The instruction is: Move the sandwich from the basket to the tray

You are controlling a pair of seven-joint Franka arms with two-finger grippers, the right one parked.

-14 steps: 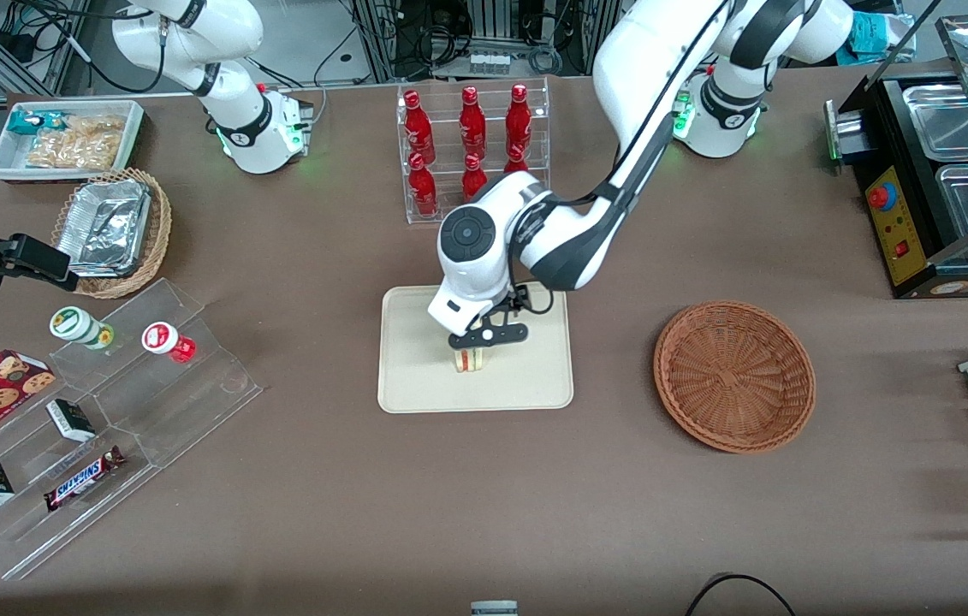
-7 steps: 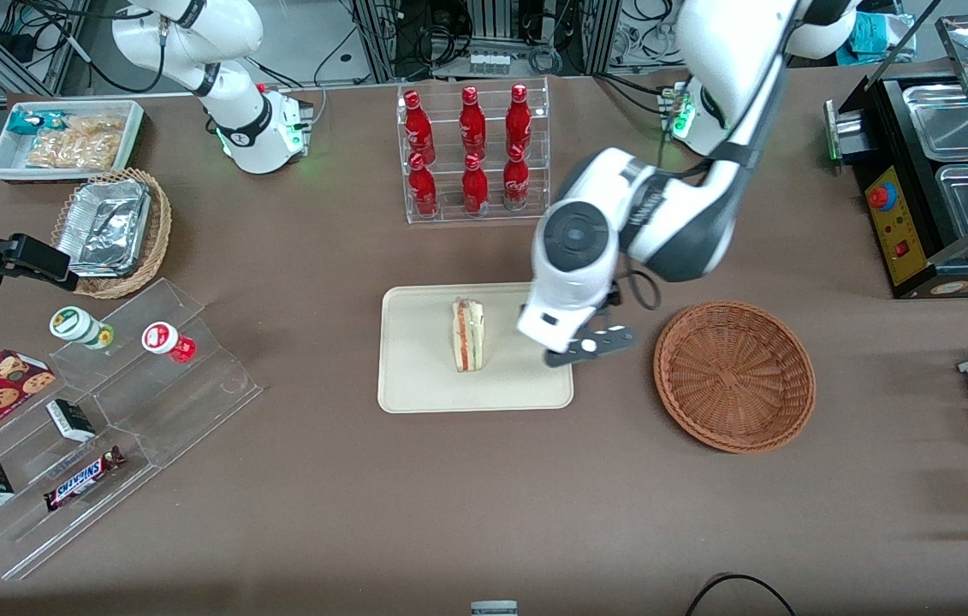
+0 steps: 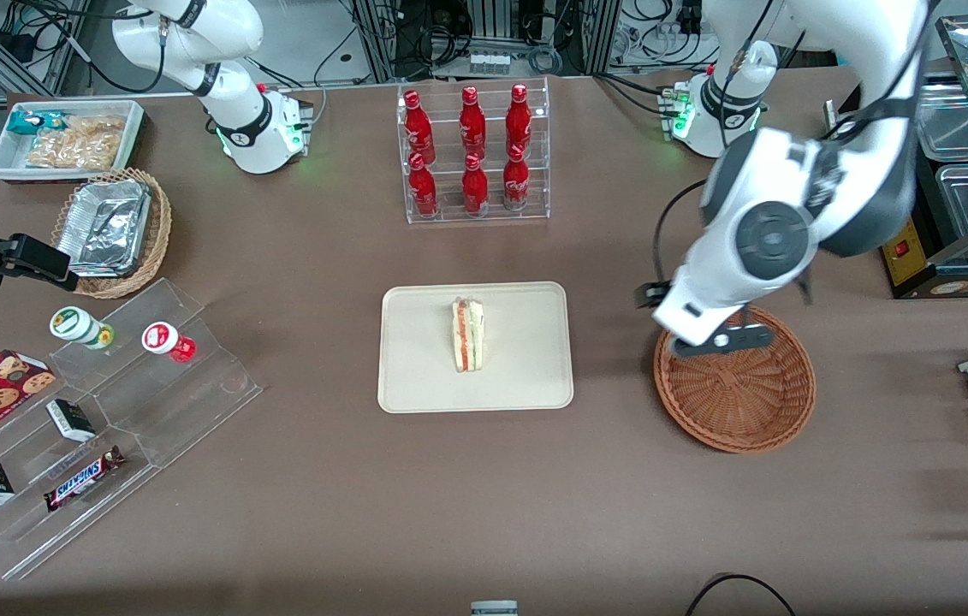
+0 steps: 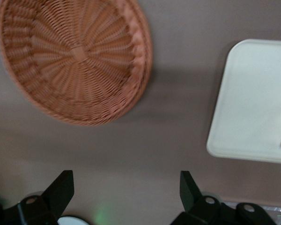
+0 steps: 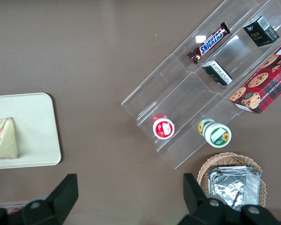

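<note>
Sandwich point(image 3: 467, 334) lies on tray point(image 3: 415, 376); open hand point(image 4: 126, 193) hangs above basket point(image 3: 736, 402).

Bright, even overhead light across the brown table point(image 3: 321, 513); soft shadows only. Broad diffuse shadow beside the basket point(image 3: 736, 376) under the raised arm, with the gripper point(image 3: 719, 340) above its rim. Green glow at the arm bases. Wrist view slightly soft: basket point(image 4: 72, 58) weave visible, tray point(image 4: 253, 103) edge clear, fingers point(image 4: 61, 190) dark, spread wide.
</note>
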